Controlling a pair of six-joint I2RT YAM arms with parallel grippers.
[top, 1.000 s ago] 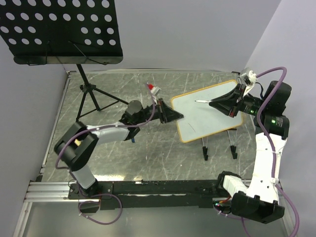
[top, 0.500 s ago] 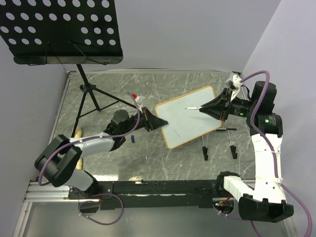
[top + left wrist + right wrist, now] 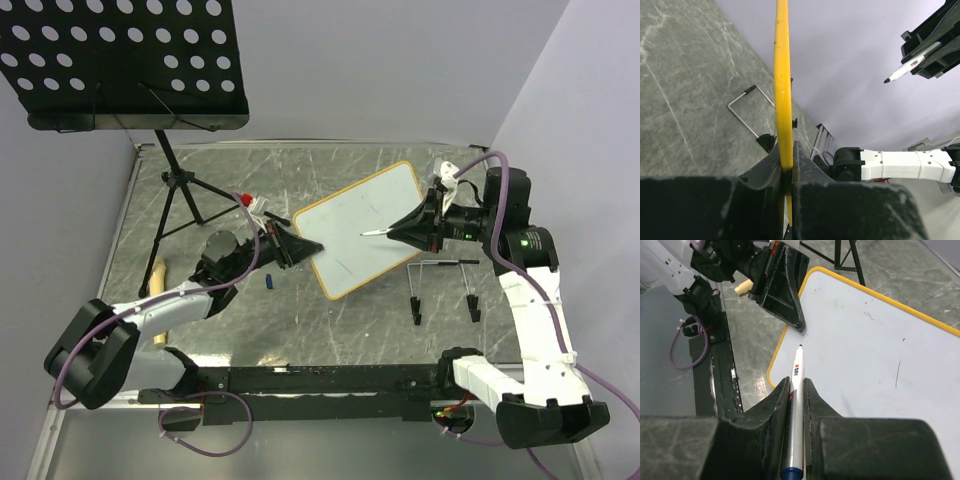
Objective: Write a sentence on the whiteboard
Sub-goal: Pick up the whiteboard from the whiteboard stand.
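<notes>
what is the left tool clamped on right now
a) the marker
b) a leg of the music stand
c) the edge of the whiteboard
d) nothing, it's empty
C: in the left wrist view the left tool is shut on the frame edge of the whiteboard, while the marker sits in the right tool.

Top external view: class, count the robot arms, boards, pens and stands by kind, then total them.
Robot arms, white and black: 2, the left arm and the right arm
White rectangular whiteboard with yellow frame: 1
White marker pen: 1
Stands: 2, the black perforated music stand and the thin black wire stand
Total: 6
</notes>
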